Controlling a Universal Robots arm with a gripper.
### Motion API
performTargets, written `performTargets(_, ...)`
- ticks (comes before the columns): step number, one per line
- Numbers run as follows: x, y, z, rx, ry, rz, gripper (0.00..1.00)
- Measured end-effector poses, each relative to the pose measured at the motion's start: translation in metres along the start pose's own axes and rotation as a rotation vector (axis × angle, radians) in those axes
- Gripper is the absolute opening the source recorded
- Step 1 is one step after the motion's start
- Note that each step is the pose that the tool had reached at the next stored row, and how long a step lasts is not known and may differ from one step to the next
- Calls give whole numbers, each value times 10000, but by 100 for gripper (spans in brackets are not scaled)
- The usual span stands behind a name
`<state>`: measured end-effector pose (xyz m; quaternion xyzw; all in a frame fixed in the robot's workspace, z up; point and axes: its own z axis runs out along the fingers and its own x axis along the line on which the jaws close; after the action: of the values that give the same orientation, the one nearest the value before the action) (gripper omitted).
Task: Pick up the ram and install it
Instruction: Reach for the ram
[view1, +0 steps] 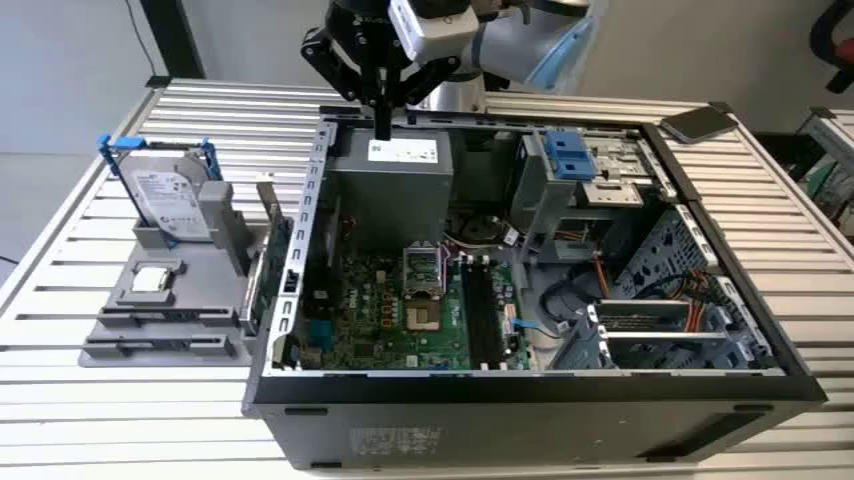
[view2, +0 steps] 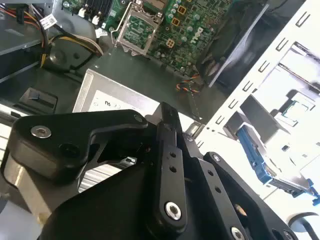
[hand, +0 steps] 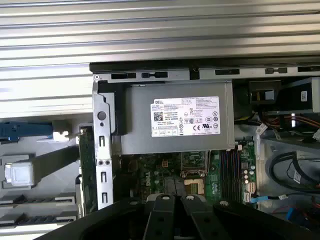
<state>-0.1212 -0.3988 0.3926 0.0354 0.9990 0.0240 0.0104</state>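
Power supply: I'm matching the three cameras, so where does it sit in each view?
Exterior view: power supply at the case's far end, beyond the green board.
Second wrist view: power supply near the board, label partly in sight.
First wrist view: power supply between case rim and board, label facing the camera.
Shared landmark: the CPU socket.

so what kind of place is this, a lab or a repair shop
Probably a robotics lab bench set up for PC assembly: an open computer case sits on a slatted metal table, a hard drive stands in a grey fixture beside it, and a robot arm's gripper hangs above the case.
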Motion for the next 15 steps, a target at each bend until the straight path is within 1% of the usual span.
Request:
performTargets(8,2,0,0,0,0,2,0)
performTargets(15,57,-4,-1,0,0,1,0)
